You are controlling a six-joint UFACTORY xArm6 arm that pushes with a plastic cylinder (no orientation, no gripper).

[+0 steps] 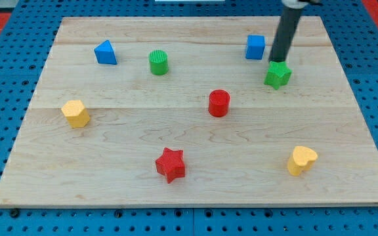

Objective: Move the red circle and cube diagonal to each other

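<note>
The red circle [219,103] stands near the middle of the wooden board [110,151]. The blue cube [255,46] sits toward the view's top right, up and to the right of the red circle, a fair gap apart. My tip [277,61] is at the end of the dark rod, just right of the blue cube and touching the top edge of the green star [277,75].
A blue triangle [105,52] and a green cylinder [158,62] lie at the view's top left. A yellow hexagon [76,113] is at the left. A red star [170,164] is at the bottom middle. A yellow heart [301,160] is at the bottom right.
</note>
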